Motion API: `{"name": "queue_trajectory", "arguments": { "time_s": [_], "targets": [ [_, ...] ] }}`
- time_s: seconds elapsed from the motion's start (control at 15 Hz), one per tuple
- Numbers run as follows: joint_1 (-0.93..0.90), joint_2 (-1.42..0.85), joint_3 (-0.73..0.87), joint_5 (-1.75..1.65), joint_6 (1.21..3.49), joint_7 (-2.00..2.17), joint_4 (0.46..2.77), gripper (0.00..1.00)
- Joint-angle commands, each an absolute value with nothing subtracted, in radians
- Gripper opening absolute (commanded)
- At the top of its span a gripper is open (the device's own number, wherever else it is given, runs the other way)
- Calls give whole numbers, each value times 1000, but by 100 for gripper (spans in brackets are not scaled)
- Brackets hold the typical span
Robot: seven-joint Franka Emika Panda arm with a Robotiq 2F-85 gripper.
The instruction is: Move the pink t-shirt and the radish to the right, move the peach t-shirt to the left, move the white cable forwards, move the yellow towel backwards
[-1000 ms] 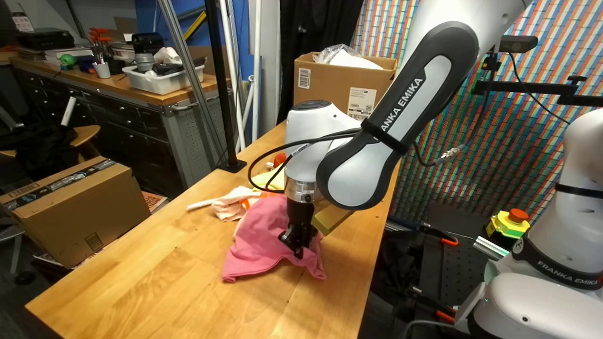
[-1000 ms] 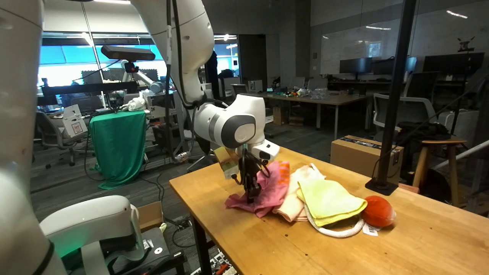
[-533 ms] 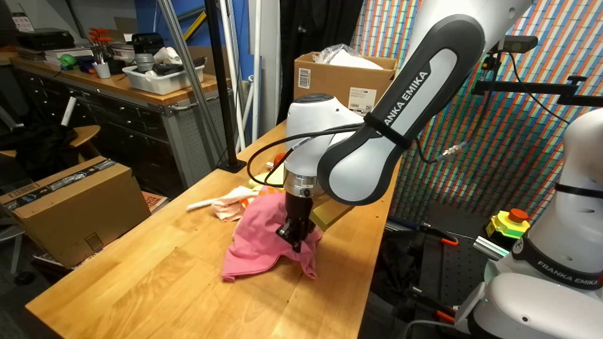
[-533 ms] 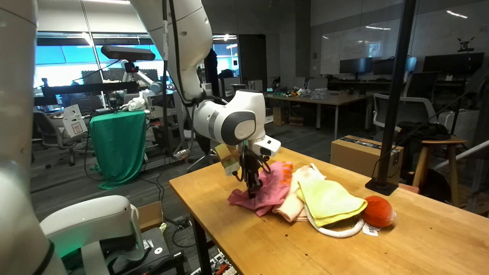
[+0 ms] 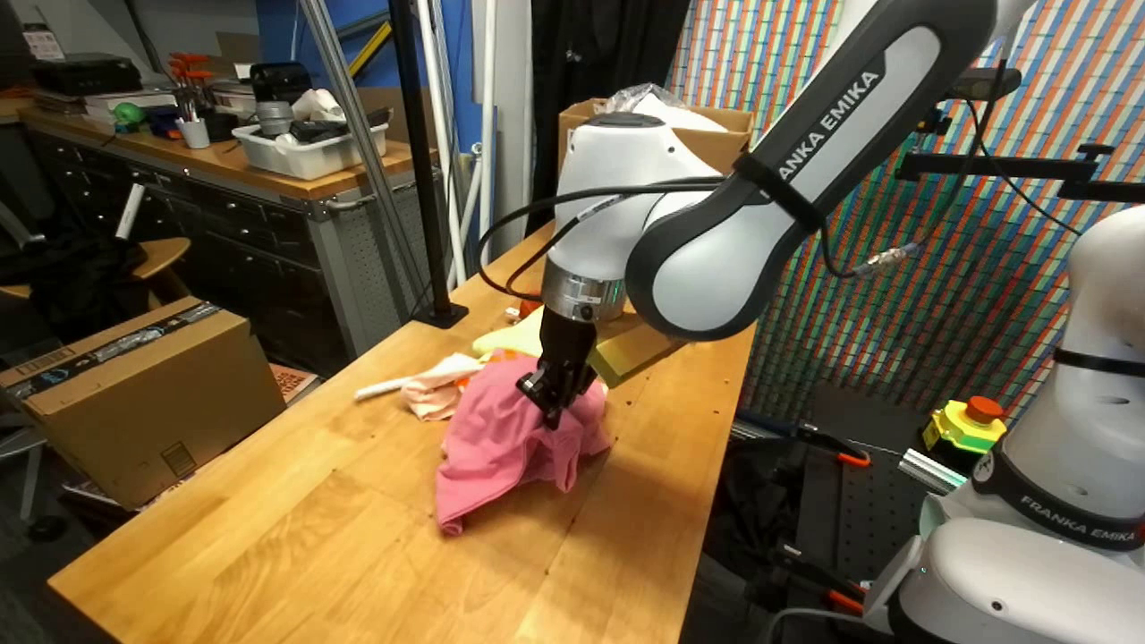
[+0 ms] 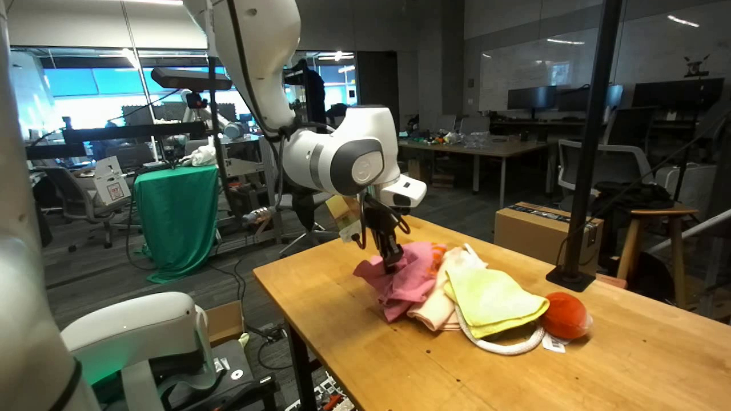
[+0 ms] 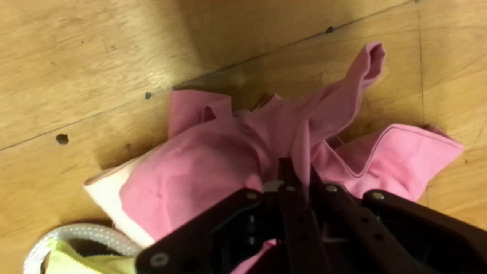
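"What's nearest in the wrist view?"

"The gripper, clenched on the pink shirt. A fold stands pinched between its jaws, and the rest spreads out below."

"What lies next to that?"

"The peach shirt, on the table. In the wrist view the pink cloth overlaps its edge."

"And the towel?"

"It lies over part of the peach shirt, on the side away from the gripper. The cable loops out from beneath it, white and thick. In an exterior view a white end pokes out past the peach shirt; whether it's the same piece I can't tell."

"The radish?"

"At the towel's corner farthest from the gripper, red and rounded, with a white tag beside it on the table."

"Beyond all that?"

"A black pole stands at the table's edge. Past it there's a taped box, near a wooden stool. Farthest off, dark monitors stand in a row."
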State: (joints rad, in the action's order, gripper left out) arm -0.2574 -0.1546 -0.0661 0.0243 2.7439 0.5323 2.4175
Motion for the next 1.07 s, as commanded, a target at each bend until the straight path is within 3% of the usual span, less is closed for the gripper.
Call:
{"name": "queue_trajectory", "arguments": {
  "time_s": [0.0,1.0],
  "targets": [
    [-247,-34,-54,-42,2751,602,2458,6],
    [-68,286,-124,-48,2754,657,2482,7]
  ]
}}
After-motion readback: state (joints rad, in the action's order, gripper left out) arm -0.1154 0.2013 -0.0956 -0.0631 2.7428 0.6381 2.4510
